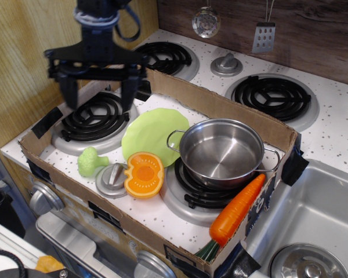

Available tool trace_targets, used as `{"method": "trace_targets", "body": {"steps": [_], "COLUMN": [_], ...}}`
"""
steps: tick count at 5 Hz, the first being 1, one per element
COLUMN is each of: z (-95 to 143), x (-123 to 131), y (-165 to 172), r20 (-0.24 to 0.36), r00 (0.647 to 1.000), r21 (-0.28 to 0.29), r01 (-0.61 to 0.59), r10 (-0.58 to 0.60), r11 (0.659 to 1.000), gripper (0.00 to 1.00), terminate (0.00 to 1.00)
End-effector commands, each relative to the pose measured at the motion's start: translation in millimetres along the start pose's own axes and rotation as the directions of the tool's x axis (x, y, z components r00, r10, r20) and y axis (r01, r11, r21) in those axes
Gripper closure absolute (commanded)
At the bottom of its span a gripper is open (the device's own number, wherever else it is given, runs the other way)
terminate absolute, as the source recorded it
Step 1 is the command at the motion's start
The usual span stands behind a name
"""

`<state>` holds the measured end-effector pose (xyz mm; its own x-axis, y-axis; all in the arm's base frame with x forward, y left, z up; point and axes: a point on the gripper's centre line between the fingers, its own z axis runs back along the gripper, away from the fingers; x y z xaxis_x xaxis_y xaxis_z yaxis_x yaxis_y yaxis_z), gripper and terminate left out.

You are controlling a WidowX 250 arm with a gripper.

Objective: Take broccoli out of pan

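Note:
The light-green broccoli lies on the white stove top near the front left corner of the cardboard box, next to the grey knob lid. The shiny steel pan stands on the front right burner with nothing in it. My gripper is open and empty, raised above the front left burner, up and away from the broccoli.
A lime-green plate leans beside the pan. An orange pumpkin half lies by the lid. A toy carrot rests on the cardboard box's front right wall. A sink is at the right.

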<state>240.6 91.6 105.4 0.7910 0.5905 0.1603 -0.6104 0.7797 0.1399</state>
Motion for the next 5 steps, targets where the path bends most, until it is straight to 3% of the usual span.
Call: {"method": "trace_targets", "body": {"steps": [1, 4, 5], "z": [16.3, 16.3, 16.3], "x": [12.6, 12.6, 12.6], "y": [-13.9, -13.9, -13.9], "r20": [0.155, 0.155, 0.155], "r00": [0.986, 0.986, 0.986], "r21": [-0.139, -0.139, -0.139], "r01": [0.078, 0.078, 0.078], "r10": [-0.056, -0.056, -0.056], "r11": [0.987, 0.987, 0.987], "gripper": [0.0, 0.0, 0.0], "terminate": [0.0, 0.0, 1.0]}}
